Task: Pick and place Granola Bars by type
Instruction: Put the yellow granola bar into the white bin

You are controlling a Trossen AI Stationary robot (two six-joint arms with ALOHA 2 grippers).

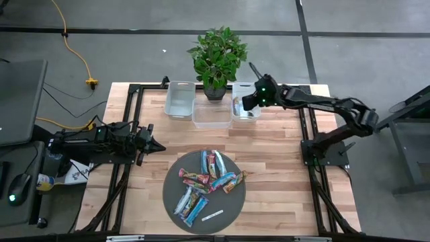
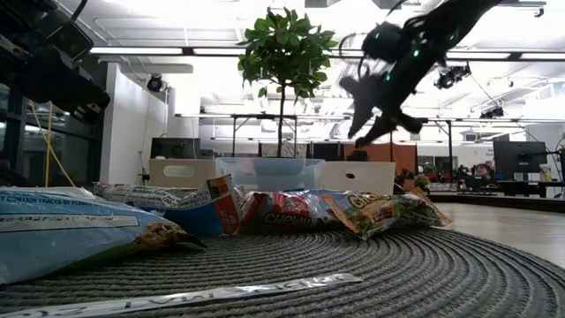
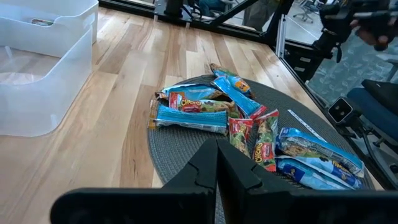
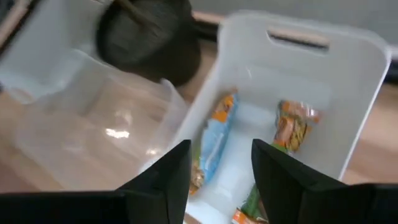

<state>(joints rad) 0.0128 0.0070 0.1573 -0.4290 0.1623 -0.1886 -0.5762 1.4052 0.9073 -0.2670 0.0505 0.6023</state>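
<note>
Over the table's right bin (image 4: 348, 93), bars (image 4: 214, 140) lie below the open right claw (image 4: 221, 165).

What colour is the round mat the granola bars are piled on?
Dark grey, woven in rings; the round mat under the granola bars shows best in the high view.

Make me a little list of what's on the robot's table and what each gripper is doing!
mat: round grey mat at the table's front
granola bars: pile on the mat; blue, red and tan wrappers
bins: three bins in a row at the back
right bin: some bars already inside
plant: potted plant behind the bins
right gripper: open, empty, above the right bin
left gripper: shut, waiting left of the mat
</note>
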